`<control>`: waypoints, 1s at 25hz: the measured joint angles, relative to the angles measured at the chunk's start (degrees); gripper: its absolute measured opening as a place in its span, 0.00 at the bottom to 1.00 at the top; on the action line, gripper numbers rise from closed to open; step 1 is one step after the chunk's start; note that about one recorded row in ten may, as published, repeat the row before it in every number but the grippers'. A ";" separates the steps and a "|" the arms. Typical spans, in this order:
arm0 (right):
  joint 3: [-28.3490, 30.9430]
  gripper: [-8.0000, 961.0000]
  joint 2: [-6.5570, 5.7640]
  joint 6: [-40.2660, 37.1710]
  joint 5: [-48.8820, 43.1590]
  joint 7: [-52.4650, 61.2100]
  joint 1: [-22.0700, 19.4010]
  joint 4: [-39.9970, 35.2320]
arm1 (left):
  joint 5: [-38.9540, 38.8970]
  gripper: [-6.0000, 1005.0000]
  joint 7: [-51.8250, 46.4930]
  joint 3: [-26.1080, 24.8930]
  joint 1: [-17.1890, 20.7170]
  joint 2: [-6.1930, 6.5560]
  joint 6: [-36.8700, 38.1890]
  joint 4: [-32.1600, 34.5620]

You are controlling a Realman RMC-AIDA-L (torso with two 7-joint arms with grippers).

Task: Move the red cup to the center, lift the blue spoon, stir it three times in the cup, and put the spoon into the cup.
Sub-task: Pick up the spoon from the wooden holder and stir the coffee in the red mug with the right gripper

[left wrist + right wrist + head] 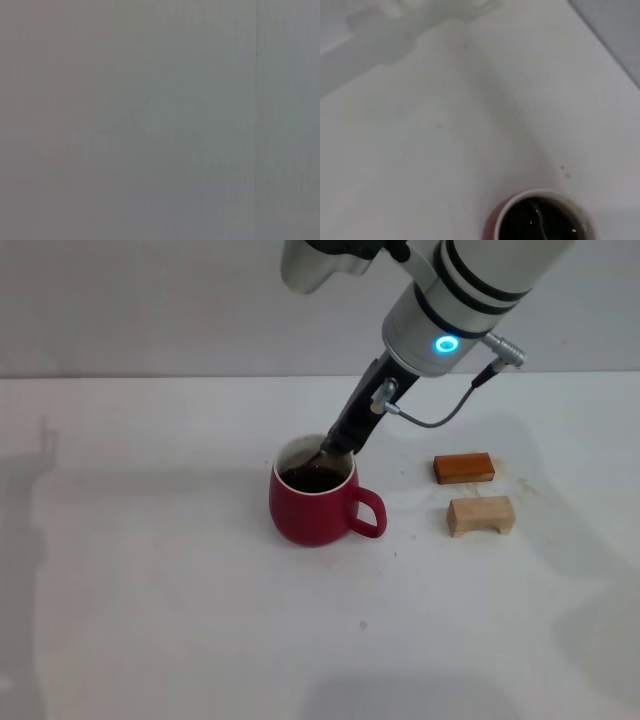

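My right arm slants down from the far right, wrist ring lit blue, cable looping off its side; its dark right claw points down and left, finger state hidden. I cannot see my left arm in any view.

Can't really see the right gripper fingers from the head view, they're just a dark mass dipping over the far rim of the cup, so no telling how they sit. The spoon shows in the right wrist view only as a faint pale streak in the dark liquid, handle not visible there. That same view cuts the cup off at the edge. Left wrist view is plain grey blur, nothing readable.
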 joint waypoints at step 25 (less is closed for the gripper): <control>0.45 0.15 0.19 2.87 -0.05 -0.80 1.35 -1.38 | 0.06 0.75 0.01 0.00 -0.30 0.00 0.00 -0.08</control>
